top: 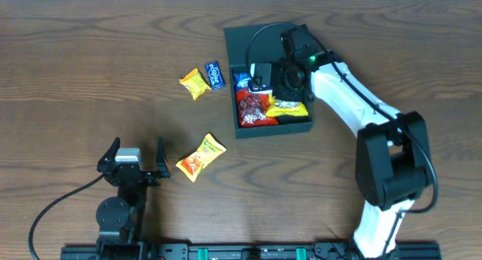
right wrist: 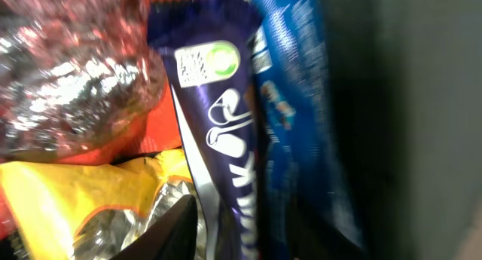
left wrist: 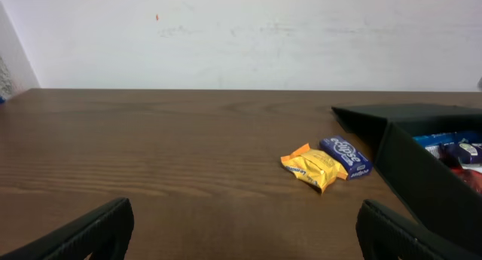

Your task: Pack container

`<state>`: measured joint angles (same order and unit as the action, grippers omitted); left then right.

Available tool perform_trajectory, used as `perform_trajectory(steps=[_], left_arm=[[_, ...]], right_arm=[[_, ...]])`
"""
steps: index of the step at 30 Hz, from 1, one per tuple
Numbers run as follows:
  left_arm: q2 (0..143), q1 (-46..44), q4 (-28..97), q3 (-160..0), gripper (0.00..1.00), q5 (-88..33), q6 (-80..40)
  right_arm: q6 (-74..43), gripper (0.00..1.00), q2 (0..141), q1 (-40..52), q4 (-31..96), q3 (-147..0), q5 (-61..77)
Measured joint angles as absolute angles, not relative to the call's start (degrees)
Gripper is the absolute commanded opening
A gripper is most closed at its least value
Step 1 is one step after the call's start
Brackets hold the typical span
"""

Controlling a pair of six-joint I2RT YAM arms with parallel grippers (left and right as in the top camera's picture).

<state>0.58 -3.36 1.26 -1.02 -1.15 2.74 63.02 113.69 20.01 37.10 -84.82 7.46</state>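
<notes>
Overhead, the dark green container (top: 276, 129) sits on the brown table (top: 90, 71) with its lid (top: 252, 40) open flat behind it. The right gripper (top: 263, 82) is down inside the container, over red packets (top: 252, 109), a yellow bag (top: 288, 108) and a blue bag (top: 242, 79). I cannot tell if it is gripping anything. Its own camera shows a dark blue bar (right wrist: 218, 124) very close and blurry. The left gripper (top: 137, 147) is well away from the container, spread wide and holding nothing. Just left of the container lie a small blue packet (top: 215, 74) and a small yellow packet (top: 193, 84). An orange-yellow packet (top: 200, 156) lies between the container and the left gripper.
</notes>
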Motion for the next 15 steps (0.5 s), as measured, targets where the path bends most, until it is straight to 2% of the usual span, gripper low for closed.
perform_trajectory(steps=[1,5,6,8,12,15], left_arm=[[0.6,-3.4,1.3,-1.0,0.95,-1.1,2.7],[0.6,-3.4,1.3,-1.0,0.95,-1.1,2.7],[0.6,-3.4,1.3,-1.0,0.95,-1.1,2.7],[0.6,-3.4,1.3,-1.0,0.95,-1.1,2.7],[0.6,-3.4,1.3,-1.0,0.95,-1.1,2.8],[0.6,-3.4,1.3,-1.0,0.95,-1.1,2.7]], right_arm=[[62.8,0.45,112.7,20.1,37.0,-84.8,7.4],[59.8,0.6,105.6,20.9,36.4,-84.8,3.7],[58.3,0.6,103.9,21.1,36.4,-84.8,2.6],[53.2,0.52,99.3,22.0,36.5,-84.8,-1.6],[41.3,0.25,91.7,22.7,36.7,-84.7,-8.1],[28.7,0.21,84.7,22.7,36.8,-82.0,-12.8]])
